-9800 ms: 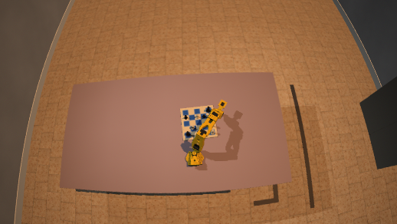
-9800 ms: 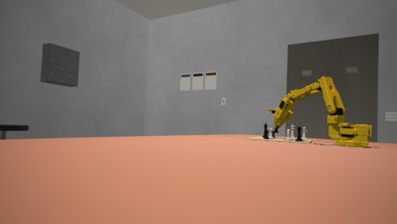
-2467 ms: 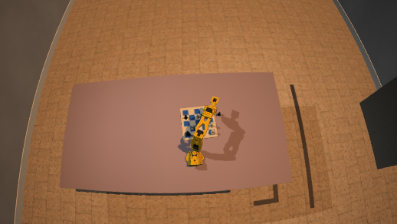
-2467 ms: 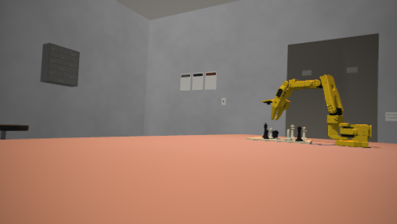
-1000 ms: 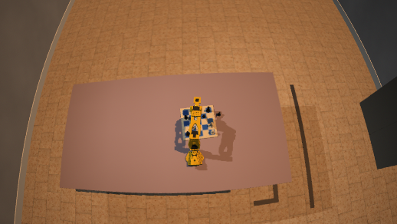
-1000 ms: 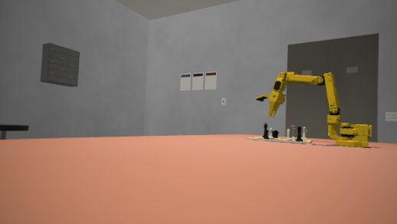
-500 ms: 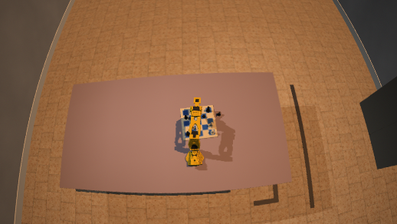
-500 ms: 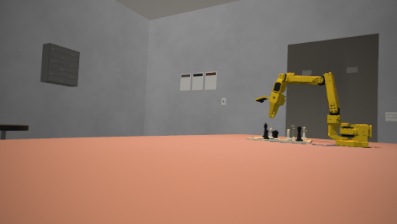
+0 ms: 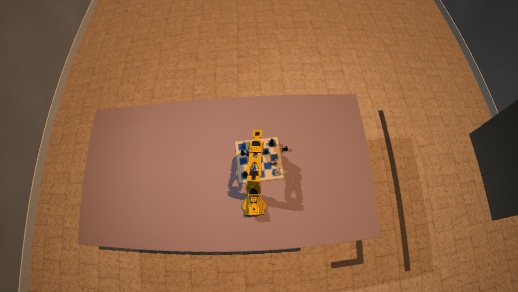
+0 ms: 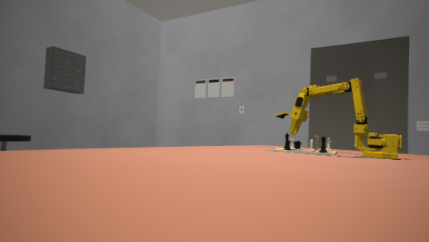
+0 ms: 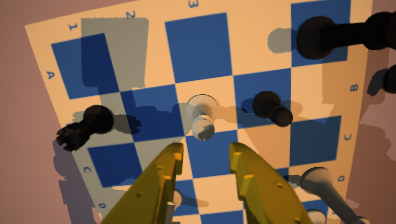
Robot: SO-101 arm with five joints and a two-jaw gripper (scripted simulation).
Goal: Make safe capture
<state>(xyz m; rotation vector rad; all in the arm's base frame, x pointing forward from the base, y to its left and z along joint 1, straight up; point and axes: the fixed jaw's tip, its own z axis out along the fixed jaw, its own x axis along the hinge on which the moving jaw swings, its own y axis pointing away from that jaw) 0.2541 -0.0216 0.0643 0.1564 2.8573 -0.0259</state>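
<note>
The small blue-and-cream chessboard (image 9: pixel 262 160) lies on the table in front of the arm's base. In the wrist view my gripper (image 11: pixel 205 147) hangs above the board, its fingers a little apart with nothing between them. A white pawn (image 11: pixel 202 117) stands upright just beyond the fingertips. A black pawn (image 11: pixel 272 107) stands one square to its right. A black piece (image 11: pixel 82 127) stands to its left. A tall black piece (image 11: pixel 330 35) stands at the far right corner. In the exterior view the gripper (image 10: pixel 295 132) is above the pieces, not touching them.
A black piece (image 9: pixel 285 148) stands on the table just off the board's right edge. A white piece (image 11: pixel 325 190) stands near my right finger. More pieces crowd the squares near the base (image 9: pixel 254 205). A dark cabinet (image 9: pixel 495 165) stands off the table at the right.
</note>
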